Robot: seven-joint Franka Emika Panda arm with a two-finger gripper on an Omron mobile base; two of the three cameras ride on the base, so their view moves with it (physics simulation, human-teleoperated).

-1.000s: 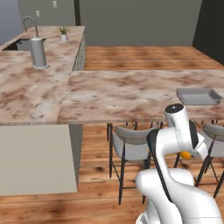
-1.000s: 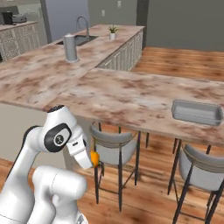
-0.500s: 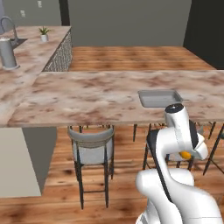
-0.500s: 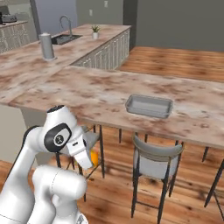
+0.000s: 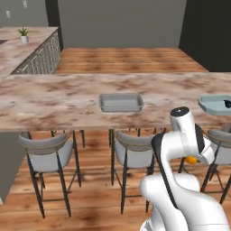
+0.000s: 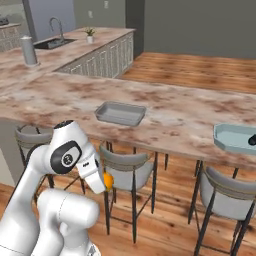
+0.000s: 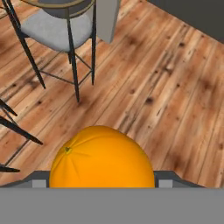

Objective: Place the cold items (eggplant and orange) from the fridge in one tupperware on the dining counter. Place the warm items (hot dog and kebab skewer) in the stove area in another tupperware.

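The orange (image 7: 102, 157) sits pinched between the gripper (image 6: 103, 181) fingers, held low beside the robot's body, below the level of the desk top; in the hand view it hangs over the wooden floor (image 7: 166, 78) with a grey-seated stool (image 7: 54, 26) beyond it. So the step in hand is the carry: a cold item is on its way to the dining desk (image 5: 58, 101), not yet placed.

Beyond the arm, stools (image 5: 47, 155) stand tucked under the desk's near edge. On the desk top lies an empty shallow grey tray (image 5: 120, 102), roughly straight ahead of the base. Farther to the right a second, paler container (image 5: 215, 103) holds something dark, too small to name.

Which tupperware is meant for the cold items cannot be told for certain. Judging from this, the next move calls for raising the folded arm from under the desk edge without clipping it or the stools, reaching out over the chosen tray, and lowering before letting go, since a round fruit would roll if dropped from height.

Against the earlier frames, the whole scene has slid leftward as the base drove: the sink has mostly left the left base view, the grey tray has gone from the right side to near the centre, and the paler container has come into sight. The arm's pose looks unchanged.
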